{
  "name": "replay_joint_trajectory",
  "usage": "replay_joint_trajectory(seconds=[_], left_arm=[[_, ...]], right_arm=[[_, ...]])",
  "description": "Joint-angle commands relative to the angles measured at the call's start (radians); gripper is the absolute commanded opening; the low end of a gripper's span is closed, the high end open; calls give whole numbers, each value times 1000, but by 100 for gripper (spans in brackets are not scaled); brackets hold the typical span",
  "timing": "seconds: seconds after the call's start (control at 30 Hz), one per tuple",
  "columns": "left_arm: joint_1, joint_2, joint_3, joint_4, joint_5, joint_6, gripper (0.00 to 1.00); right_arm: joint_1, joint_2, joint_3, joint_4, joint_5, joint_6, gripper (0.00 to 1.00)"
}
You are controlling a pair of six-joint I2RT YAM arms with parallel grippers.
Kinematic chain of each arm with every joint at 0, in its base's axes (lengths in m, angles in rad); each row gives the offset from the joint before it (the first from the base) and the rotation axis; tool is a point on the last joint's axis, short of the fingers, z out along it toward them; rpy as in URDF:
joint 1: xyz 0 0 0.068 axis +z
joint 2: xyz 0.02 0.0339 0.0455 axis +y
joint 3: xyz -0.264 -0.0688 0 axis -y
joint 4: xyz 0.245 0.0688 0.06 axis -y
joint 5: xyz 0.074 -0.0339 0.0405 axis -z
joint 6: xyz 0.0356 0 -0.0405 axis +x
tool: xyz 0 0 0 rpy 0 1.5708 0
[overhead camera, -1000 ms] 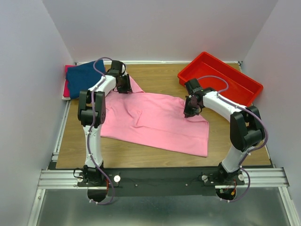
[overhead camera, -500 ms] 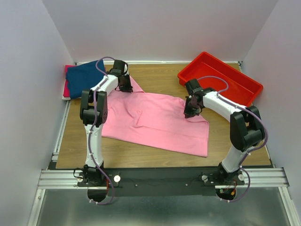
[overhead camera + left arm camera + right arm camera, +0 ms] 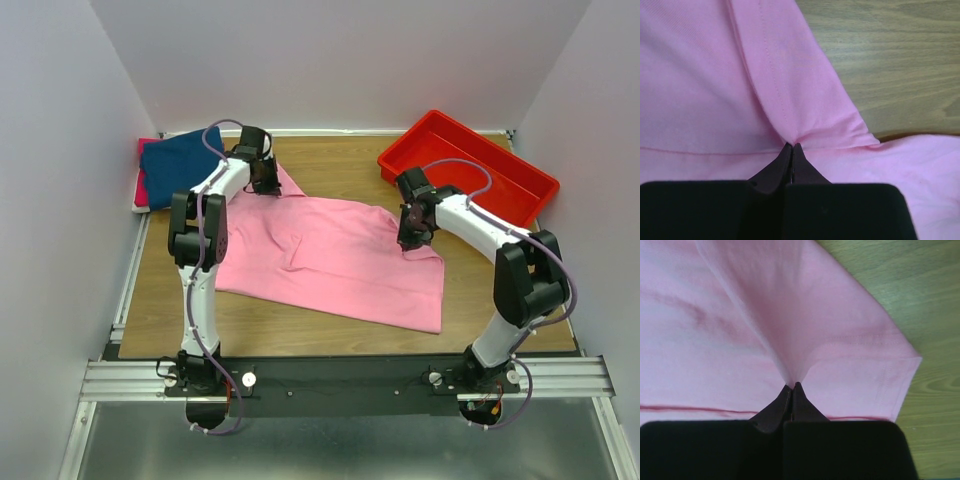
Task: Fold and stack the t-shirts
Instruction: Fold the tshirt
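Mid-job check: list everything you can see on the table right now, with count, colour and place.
pink t-shirt: one, light pink, spread mostly flat across the middle of the table, pinched at its far-left and right parts
navy t-shirt: one, navy blue, folded, far-left corner, on top of the stack
red-magenta t-shirt: one, red-magenta, under the navy one, only its left edge showing
red tray: one, red, far-right corner, nothing in it
table: one, light wood, under everything
left gripper: one, black, shut on a fold of the pink t-shirt near the far-left sleeve
right gripper: one, black, shut on a fold of the pink t-shirt near its right edge
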Motion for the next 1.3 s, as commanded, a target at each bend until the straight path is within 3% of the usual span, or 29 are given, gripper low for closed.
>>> replay_joint_trajectory(seconds=[0.0,0.73,1.27], left_arm=[[2,-146,-33,-16,-38,27,0],[5,-634,-507,-43,-193,42,0],[0,-850,-728,-78,-175,47,0]], right_arm=[[5,-67,11,-77,86,-37,0],[5,-180,17,-299,265,-182,0],[5,-197,-69,-393,199,-67,0]])
